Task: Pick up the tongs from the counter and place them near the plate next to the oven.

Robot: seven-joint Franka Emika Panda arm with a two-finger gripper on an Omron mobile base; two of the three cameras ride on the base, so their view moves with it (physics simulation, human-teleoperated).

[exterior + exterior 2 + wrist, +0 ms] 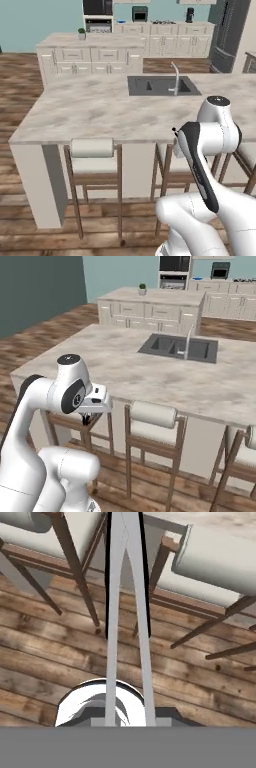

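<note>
The tongs (114,612) run up the middle of the hand view as two long grey arms with dark edges, clamped at their base in my gripper (86,417), which is shut on them. The hand hangs in front of the counter (100,110), below its front edge, pointing down at the wooden floor and the stools. The blue plate (120,21) lies far off on the back worktop, just right of the oven (98,25); it is also a blue speck (197,278) in the right base view.
A dark sink (160,86) with a grey faucet (176,77) is set in the island. Stools (93,155) stand along its near side. A second island with white cabinets (92,55) lies between here and the back wall.
</note>
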